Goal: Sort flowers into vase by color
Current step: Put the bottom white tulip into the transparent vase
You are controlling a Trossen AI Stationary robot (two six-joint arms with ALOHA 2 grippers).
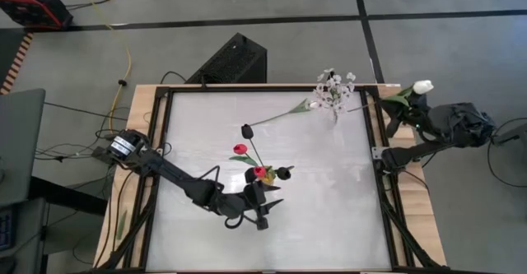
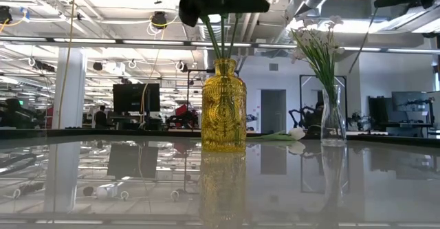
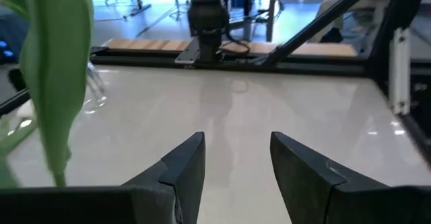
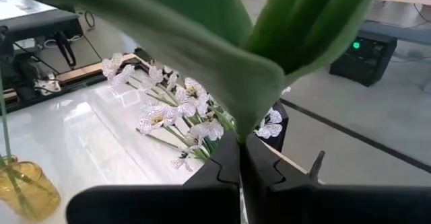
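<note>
High view: your right fingers (image 1: pixel 409 101), upper right, pinch a white tulip (image 1: pixel 422 86); lower it stem-first into the clear vase (image 1: pixel 335 109). Left fingers (image 3: pixel 236 167) gape, empty.

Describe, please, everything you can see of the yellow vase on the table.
The yellow vase looks like clear amber glass with an embossed pattern, a narrow neck and a wider body. It stands upright near the table's middle, mirrored in the glossy top. Thin green stems rise from its mouth. In the high view, the left gripper sits open just beside it, not touching.
</note>
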